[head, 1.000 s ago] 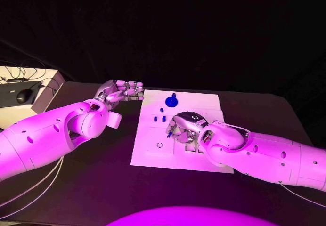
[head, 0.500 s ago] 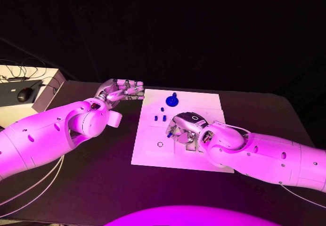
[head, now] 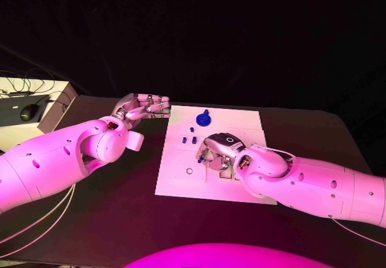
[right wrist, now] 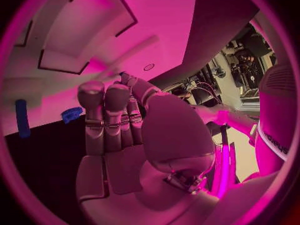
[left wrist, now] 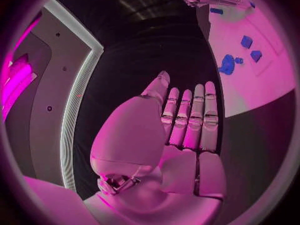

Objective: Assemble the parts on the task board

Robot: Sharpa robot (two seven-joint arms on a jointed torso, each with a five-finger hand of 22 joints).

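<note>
Right hand (head: 218, 152) low over task board (head: 181, 184), fingers curled, grasp closed (small blue peg (head: 199, 159) between fingertips). Left hand (head: 145, 107) idle off board, fingers straight, together. Judged step: peg placement; next, release.

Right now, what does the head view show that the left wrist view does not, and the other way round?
Head view adds: the full outline of the task board, and a mouse on the side desk. Left wrist view adds: the inner side of the left robot hand, its fingers straight, side by side, holding nothing. Both share: the round blue part, the small blue parts near it, and the right robot hand over the board.
</note>
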